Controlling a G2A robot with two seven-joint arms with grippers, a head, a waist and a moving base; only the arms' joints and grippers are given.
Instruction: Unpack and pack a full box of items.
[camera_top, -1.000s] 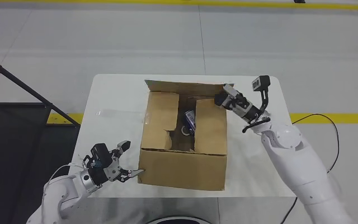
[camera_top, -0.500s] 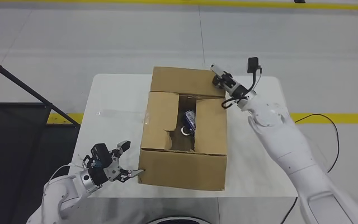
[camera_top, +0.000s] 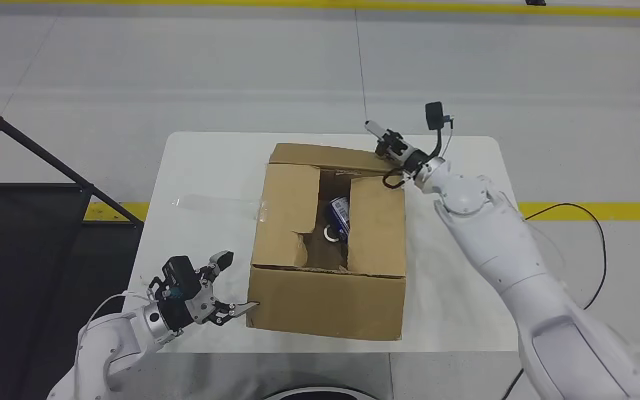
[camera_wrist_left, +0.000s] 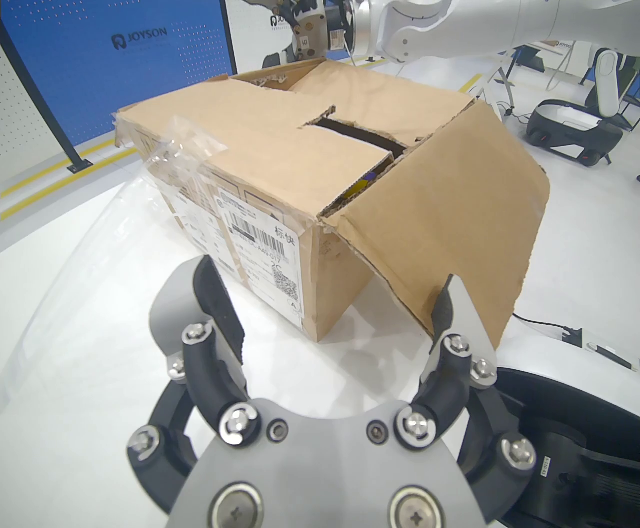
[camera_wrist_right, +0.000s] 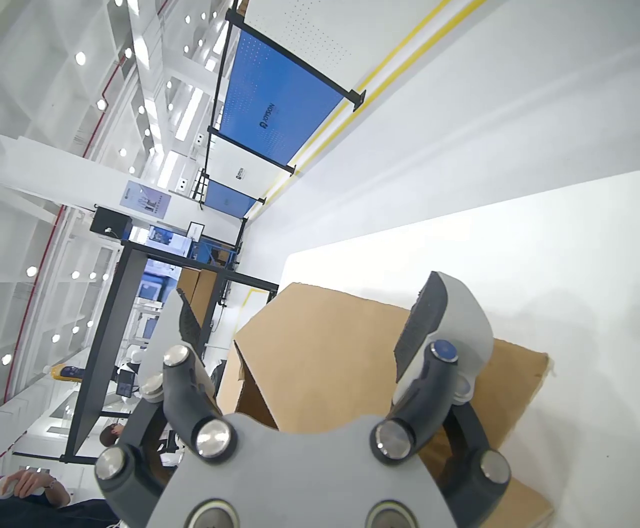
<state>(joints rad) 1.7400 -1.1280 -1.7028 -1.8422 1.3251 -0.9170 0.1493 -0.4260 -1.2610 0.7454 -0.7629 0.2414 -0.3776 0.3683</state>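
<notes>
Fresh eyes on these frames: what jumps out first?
The big cardboard box in the middle of the white table, its top flaps parted enough to show a blue item in the gap. Next, the right gripper, open, at the box's far flap, and the left gripper, open, by its near left corner.

The top view shows one cardboard box (camera_top: 328, 290) at the centre of the frame on one white worktop (camera_top: 200, 170), one clear film (camera_top: 212, 203) at its left, two things in its gap, a blue item (camera_top: 340, 211) and a pale ring-shaped item (camera_top: 329, 236), and two end effectors, the left end effector (camera_top: 235, 284) and the right end effector (camera_wrist_right: 305, 300).
</notes>
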